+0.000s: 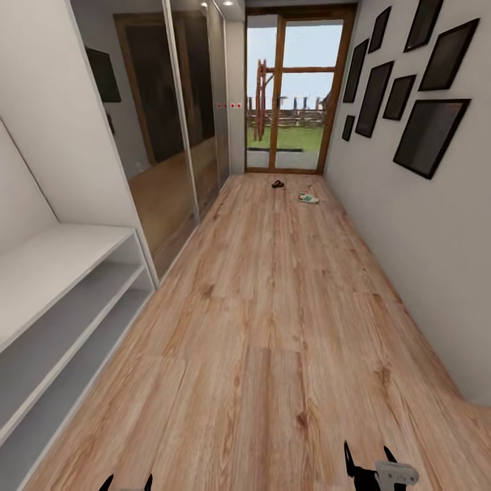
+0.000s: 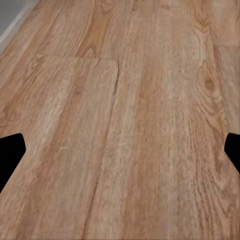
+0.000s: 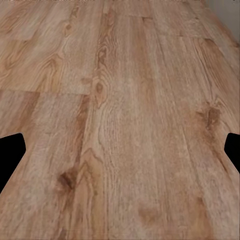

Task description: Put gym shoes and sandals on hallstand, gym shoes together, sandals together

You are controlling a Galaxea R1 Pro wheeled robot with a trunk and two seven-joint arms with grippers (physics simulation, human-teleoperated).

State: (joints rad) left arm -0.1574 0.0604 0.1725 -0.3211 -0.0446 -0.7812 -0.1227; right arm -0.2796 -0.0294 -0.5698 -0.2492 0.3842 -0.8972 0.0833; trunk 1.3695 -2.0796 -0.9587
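Head view, far gym shoe [image 1: 308, 198] and sandal [image 1: 277, 183] tiny, hallstand [image 1: 61, 286] cropped, both jaws spread empty.

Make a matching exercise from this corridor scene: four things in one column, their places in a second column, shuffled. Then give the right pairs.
Things:
1. hallstand
2. gym shoe
3. sandals
4. right gripper

Places:
A. bottom edge of the head view, over bare floor
B. far down the corridor, near the right wall
C. against the left wall, close to the robot
D. far down the corridor, near the glass door, left of the other footwear

Pairs: 1-C, 2-B, 3-D, 4-A
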